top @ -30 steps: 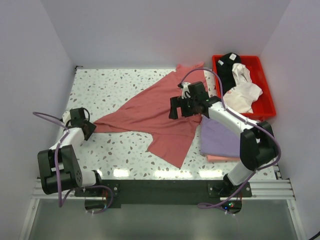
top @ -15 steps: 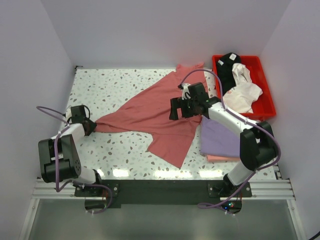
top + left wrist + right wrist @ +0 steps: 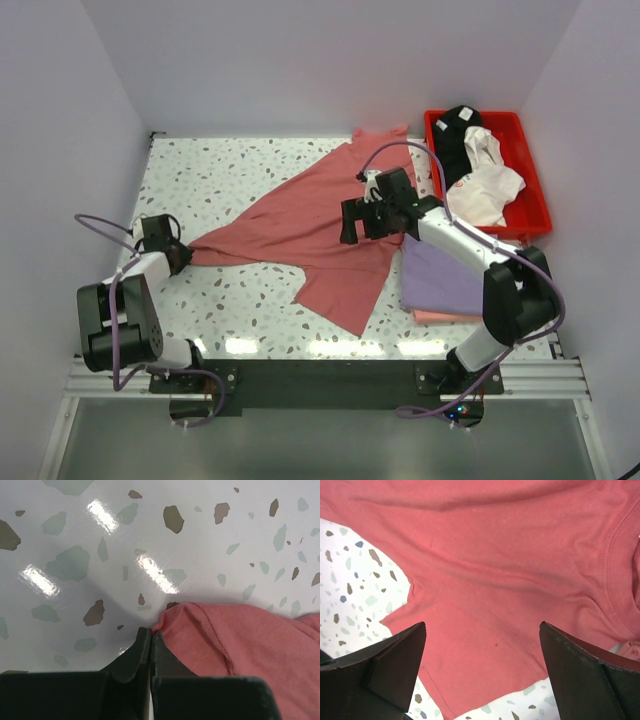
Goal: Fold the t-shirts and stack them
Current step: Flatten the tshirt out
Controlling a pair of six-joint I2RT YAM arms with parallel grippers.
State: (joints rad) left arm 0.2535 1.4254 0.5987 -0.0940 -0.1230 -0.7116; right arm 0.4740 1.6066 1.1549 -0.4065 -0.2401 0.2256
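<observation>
The left end effector (image 3: 150, 631) has edged up to the left tip of the red shirt (image 3: 310, 225) and its jaws have come together there, touching the cloth, though whether any is pinched is unclear. The right end effector (image 3: 362, 220) hangs over the shirt's middle, jaws wide apart, holding nothing. The shirt lies spread on the tabletop (image 3: 220, 180), beside a folded lavender shirt (image 3: 440, 275) atop a pink one (image 3: 440, 317).

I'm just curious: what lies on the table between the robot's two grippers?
The dusty red t-shirt stretches from the left gripper to below the right gripper, seen from above.
</observation>
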